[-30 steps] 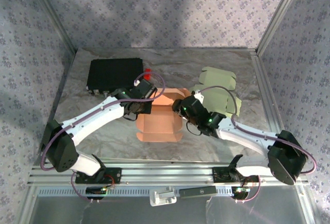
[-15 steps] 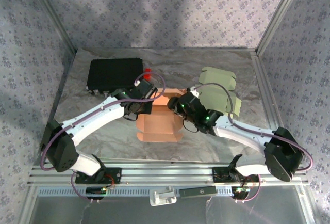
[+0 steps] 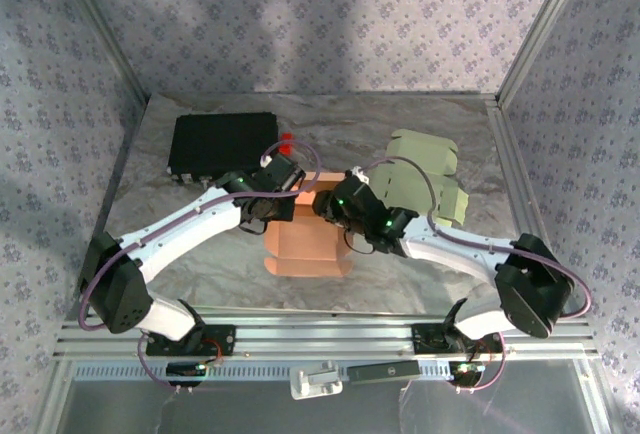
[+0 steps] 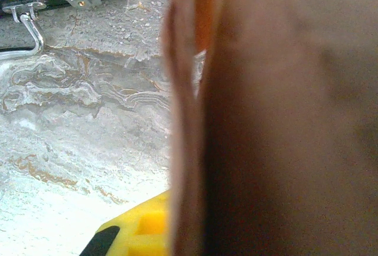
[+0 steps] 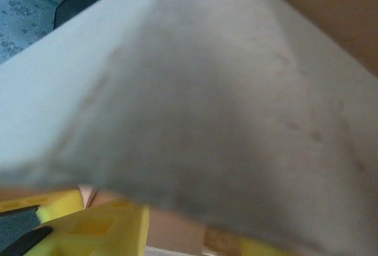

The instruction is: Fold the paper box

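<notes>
While the right jaws are sliding further left over the salmon-orange paper box (image 3: 305, 246) at the middle of the desk (image 3: 335, 126) and narrowing by its back flap, I cannot tell if they are gripping; the left jaws are pinching its left wall, steadying the fold. Pale green folded cartons (image 3: 425, 166) and a black case (image 3: 220, 142) are lying clear behind.

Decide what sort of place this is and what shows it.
Probably a robot test cell: patterned walls on an aluminium frame enclose a table where a left arm and right arm, bolted to a rail, work on an orange paper box.
</notes>
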{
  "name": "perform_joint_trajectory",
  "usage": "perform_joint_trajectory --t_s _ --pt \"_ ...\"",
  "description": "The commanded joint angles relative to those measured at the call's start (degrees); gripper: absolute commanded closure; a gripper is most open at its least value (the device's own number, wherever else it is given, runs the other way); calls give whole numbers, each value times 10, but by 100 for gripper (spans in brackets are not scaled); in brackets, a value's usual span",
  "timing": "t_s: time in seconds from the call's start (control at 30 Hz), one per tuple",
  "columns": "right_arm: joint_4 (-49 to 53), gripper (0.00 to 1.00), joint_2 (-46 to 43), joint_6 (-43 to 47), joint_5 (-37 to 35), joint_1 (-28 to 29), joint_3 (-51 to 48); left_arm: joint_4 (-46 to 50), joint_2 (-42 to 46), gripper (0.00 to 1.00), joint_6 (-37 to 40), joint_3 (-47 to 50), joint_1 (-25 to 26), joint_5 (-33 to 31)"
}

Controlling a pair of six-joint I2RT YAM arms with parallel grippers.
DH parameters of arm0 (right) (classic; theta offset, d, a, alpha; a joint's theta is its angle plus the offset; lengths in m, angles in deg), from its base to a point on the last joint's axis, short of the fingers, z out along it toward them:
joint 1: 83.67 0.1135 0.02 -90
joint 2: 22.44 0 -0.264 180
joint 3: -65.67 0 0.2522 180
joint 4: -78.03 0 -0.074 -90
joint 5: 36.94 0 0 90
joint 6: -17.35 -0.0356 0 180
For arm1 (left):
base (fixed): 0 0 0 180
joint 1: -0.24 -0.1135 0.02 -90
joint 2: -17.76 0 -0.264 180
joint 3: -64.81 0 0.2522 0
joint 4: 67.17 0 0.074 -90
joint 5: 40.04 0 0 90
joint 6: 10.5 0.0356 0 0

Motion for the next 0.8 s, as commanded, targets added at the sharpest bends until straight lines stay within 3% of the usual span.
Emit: perform_joint_trajectory --t_s 0.0,0.37,0.77 --pt "42 55 -30 23 -14 13 10 -19 17 100 -8 -2 0 9" --pt "96 44 -180 14 -16 5 -75 -29 18 100 -7 -2 -10 11" --pt "46 46 -166 -19 -7 12 -145 -28 19 100 -5 -3 -15 11"
